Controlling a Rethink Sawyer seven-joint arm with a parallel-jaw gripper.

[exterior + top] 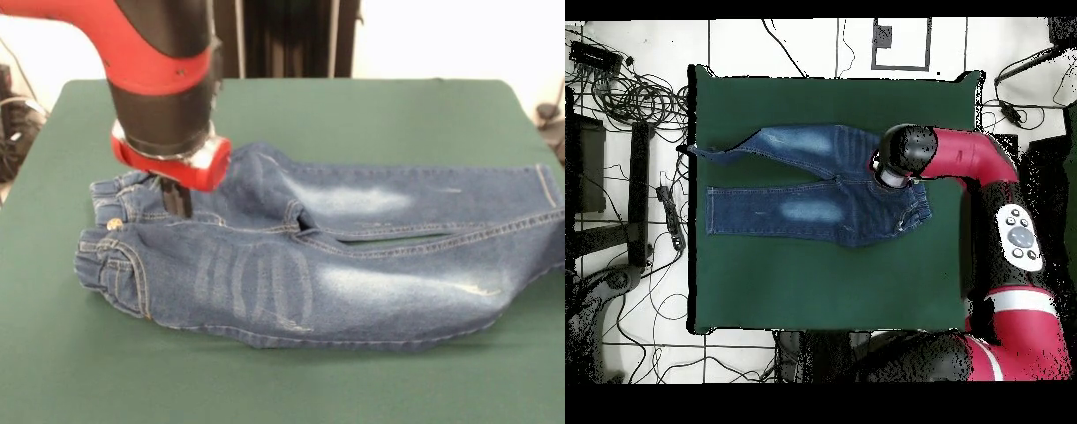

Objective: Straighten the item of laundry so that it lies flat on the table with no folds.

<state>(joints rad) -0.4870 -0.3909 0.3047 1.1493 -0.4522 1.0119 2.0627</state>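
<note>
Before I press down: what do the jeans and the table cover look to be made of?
The jeans look like soft blue denim, matte, with faded whitish patches, tan stitching, a gathered waistband and a small brass-looking button. The table appears covered in dark green felt-like cloth: flat, no shine, no visible weave. The claw is over the upper front of the jeans, so the cloth may drag.

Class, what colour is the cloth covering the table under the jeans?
Dark green; the table shows best in the overhead view.

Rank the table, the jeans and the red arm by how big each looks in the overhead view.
1. table
2. jeans and red arm: too alike to rank, and the arm sits nearer the camera.
</note>
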